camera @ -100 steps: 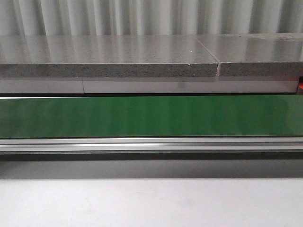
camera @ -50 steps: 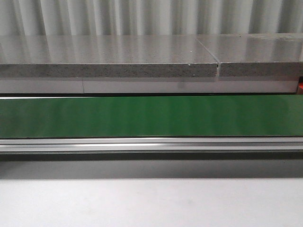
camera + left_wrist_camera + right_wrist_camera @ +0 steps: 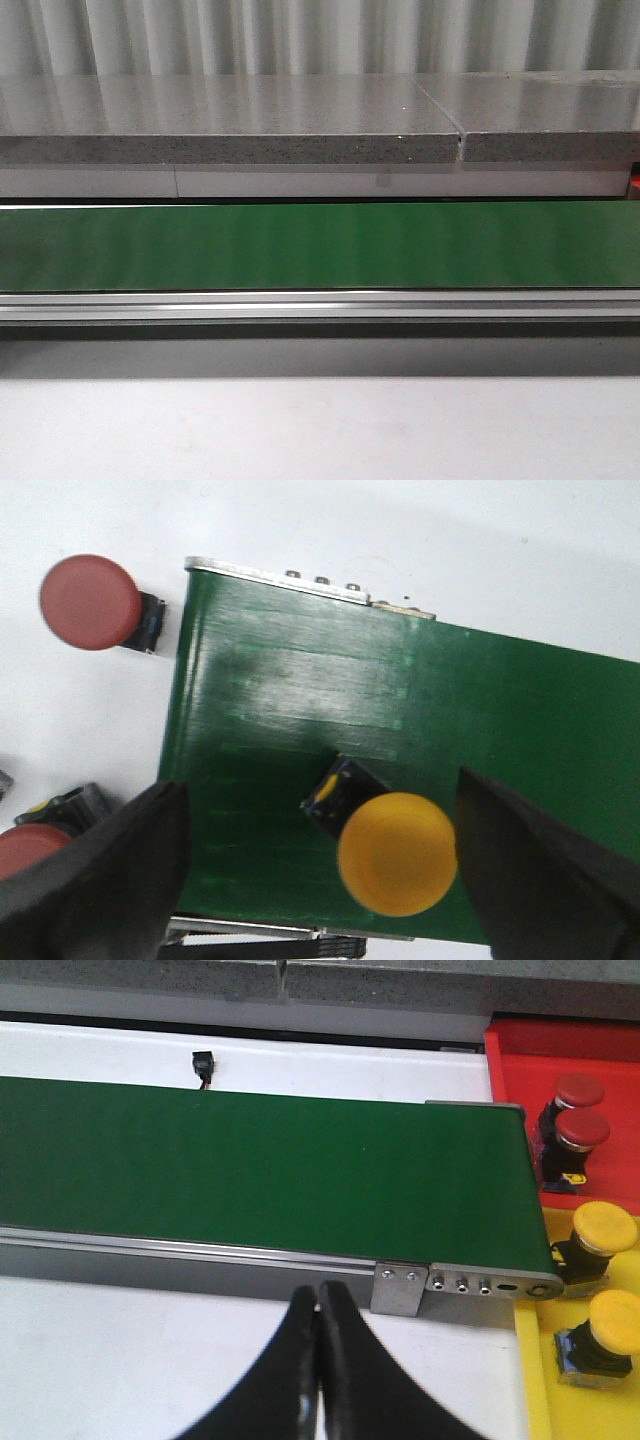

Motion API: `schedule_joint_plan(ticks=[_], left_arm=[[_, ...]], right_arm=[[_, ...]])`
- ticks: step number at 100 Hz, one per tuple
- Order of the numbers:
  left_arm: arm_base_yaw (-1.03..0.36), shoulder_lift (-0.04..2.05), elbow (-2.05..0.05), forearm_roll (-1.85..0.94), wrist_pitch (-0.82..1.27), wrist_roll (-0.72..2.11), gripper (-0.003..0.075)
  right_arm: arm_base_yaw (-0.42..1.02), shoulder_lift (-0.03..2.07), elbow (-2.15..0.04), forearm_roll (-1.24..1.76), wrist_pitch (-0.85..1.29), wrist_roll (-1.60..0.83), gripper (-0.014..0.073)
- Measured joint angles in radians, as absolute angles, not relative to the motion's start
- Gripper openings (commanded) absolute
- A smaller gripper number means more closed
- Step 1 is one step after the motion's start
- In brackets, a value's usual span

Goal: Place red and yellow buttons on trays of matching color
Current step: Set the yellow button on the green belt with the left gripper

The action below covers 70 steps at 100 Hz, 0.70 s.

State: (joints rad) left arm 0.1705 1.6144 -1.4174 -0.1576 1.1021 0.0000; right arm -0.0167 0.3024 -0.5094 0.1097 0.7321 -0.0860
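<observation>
Looking forward over the table, I see only the green conveyor belt [image 3: 320, 245] below a grey stone ledge [image 3: 230, 125], no arm or button. Under the left gripper [image 3: 320, 880], fingers spread wide and holding nothing, a yellow button [image 3: 397, 852] lies on the belt end, a red button [image 3: 90, 601] beside it on the white table [image 3: 480, 550]. Over the belt's other end the right gripper [image 3: 318, 1360] is pressed closed and empty, with two red buttons [image 3: 575, 1110] in the red tray [image 3: 520, 1060] and two yellow buttons [image 3: 604, 1226] at the yellow tray [image 3: 535, 1400].

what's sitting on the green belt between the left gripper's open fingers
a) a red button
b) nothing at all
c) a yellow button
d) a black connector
c: in the left wrist view a yellow button lies on the green belt between the spread fingers of the left gripper, while the red button rests off the belt on the white table.
</observation>
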Motion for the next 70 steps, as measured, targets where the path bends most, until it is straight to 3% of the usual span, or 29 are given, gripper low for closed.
schedule_joint_plan(ticks=[33,70], left_arm=[[0.329,1.57,-1.395,-0.156,1.196,-0.057,0.0531],[0.4,1.57,-1.253,-0.09,1.16,-0.077,0.0501]], right_arm=[[-0.017,0.302,-0.509,0.11,0.732,-0.086,-0.0088],[-0.017,0.302,-0.509,0.11,0.732,-0.086,-0.0088]])
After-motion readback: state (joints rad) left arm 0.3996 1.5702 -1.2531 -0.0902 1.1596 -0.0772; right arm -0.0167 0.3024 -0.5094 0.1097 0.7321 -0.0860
